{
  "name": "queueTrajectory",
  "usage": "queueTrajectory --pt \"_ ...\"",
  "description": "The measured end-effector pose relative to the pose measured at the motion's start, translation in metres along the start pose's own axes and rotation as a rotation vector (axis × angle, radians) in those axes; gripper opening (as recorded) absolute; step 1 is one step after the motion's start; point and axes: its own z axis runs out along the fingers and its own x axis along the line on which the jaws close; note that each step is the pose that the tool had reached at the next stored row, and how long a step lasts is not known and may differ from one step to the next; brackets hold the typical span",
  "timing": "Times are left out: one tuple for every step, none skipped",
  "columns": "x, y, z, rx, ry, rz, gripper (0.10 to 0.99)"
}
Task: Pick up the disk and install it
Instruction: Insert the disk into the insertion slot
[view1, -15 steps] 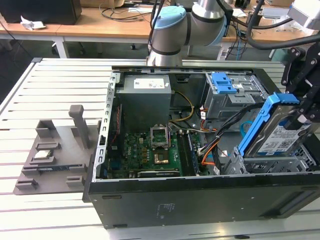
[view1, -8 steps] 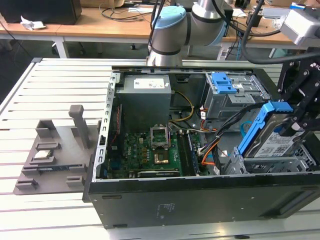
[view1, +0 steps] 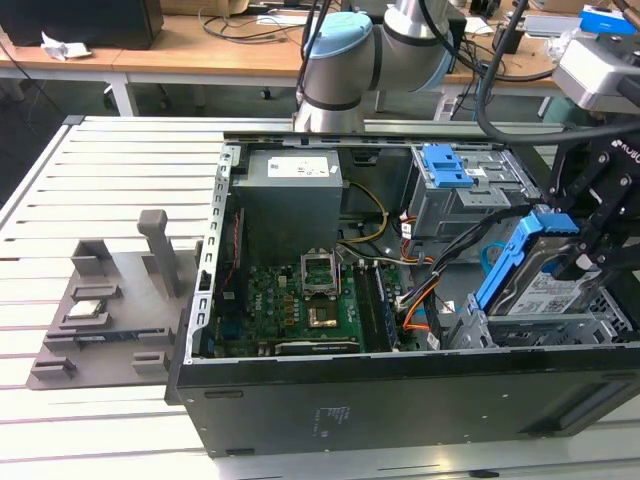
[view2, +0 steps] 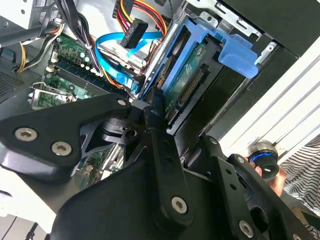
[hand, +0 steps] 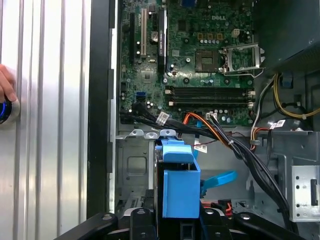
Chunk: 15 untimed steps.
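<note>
The disk (view1: 545, 292) is a silver drive with a white label and blue plastic rails. It hangs tilted over the metal drive cage (view1: 570, 330) at the front corner of the open computer case, on the exterior view's right. My black gripper (view1: 583, 250) is shut on it from above. In the second wrist view the disk (view2: 192, 80) stands edge-on between my fingers (view2: 156, 112), with its blue tab at the far end. In the first wrist view the blue end of the disk (hand: 180, 185) sits just above the gripper (hand: 175, 222), over the cage floor.
The case holds a green motherboard (view1: 310, 300), a power supply (view1: 290, 195), cable bundles (view1: 420, 290) beside the cage and another blue-handled bay (view1: 445, 165). A grey fixture (view1: 100, 310) lies on the slatted table. A person's hand (hand: 5, 85) rests outside the case wall.
</note>
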Motion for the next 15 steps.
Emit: queueTrajectory --pt "0.0000 -0.0001 0.0019 0.000 0.0000 0.000 0.357" --pt "0.0000 -0.0002 0.0028 0.000 0.0002 0.000 0.357" --pt "0.0000 -0.0002 0.0038 0.000 0.0002 0.000 0.357" --pt "0.0000 -0.0003 0.0043 0.000 0.0002 0.000 0.357" --pt "0.0001 -0.0003 0.0045 0.000 0.0001 0.000 0.357" --pt "0.0000 -0.0003 0.0047 0.000 0.0001 0.000 0.357" --pt "0.0000 -0.0003 0.0049 0.000 0.0001 0.000 0.431" --pt "0.0000 -0.0003 0.0051 0.000 0.0001 0.000 0.431" --pt "0.0000 -0.0003 0.0052 0.000 0.0001 0.000 0.353" --pt "0.0000 -0.0003 0.0053 0.000 0.0000 0.000 0.290" --pt "0.0000 -0.0003 0.0054 0.000 0.0000 0.000 0.231" --pt "0.0000 -0.0003 0.0055 0.000 0.0000 0.000 0.169" --pt "0.0000 -0.0003 0.0056 0.000 0.0001 0.000 0.106" --pt "0.0000 -0.0004 0.0056 0.000 0.0001 0.000 0.106" --pt "0.0000 -0.0004 0.0057 0.000 0.0000 0.000 0.106"
